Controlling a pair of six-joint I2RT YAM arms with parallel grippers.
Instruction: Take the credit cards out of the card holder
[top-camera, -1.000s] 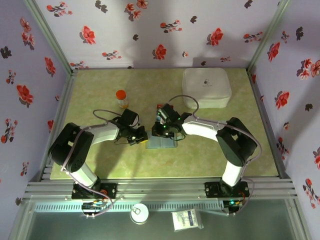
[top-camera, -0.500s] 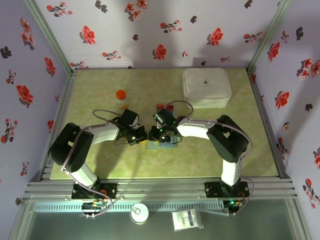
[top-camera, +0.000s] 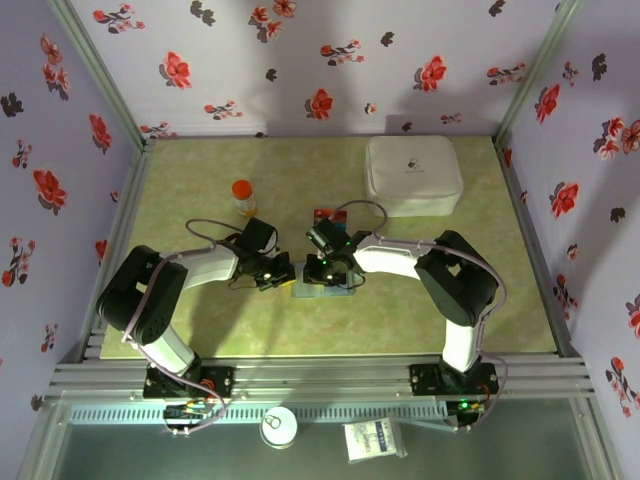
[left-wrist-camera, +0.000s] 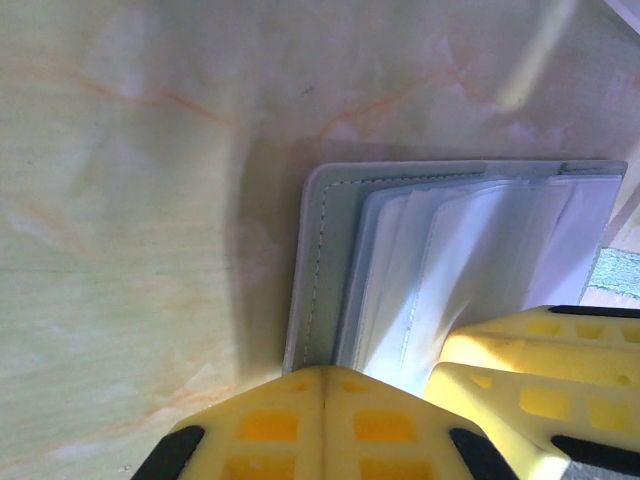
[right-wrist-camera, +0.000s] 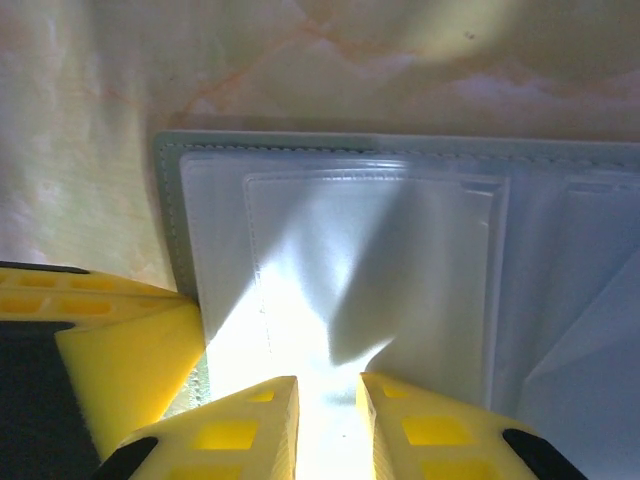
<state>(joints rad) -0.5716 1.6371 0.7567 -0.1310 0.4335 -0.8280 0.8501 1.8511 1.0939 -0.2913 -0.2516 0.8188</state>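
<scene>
The grey-blue card holder (top-camera: 334, 290) lies open on the table between both arms, its clear sleeves (right-wrist-camera: 380, 260) facing up. My left gripper (left-wrist-camera: 325, 372) is shut, and its tips are at the holder's left edge. My right gripper (right-wrist-camera: 328, 388) stands over the sleeves with a narrow gap between its fingers, tips on the clear plastic. I make out no card inside the sleeves in view. A small red credit card (top-camera: 324, 213) lies on the table just behind the right arm.
A large white rounded case (top-camera: 412, 175) sits at the back right. An orange-capped bottle (top-camera: 243, 196) stands behind the left arm. The two grippers almost touch over the holder; the right fingers (left-wrist-camera: 530, 345) show beside the left ones.
My right gripper has come down onto the holder, and its jaws have narrowed slightly. The red card behind it has come into sight. The left gripper has not moved.
</scene>
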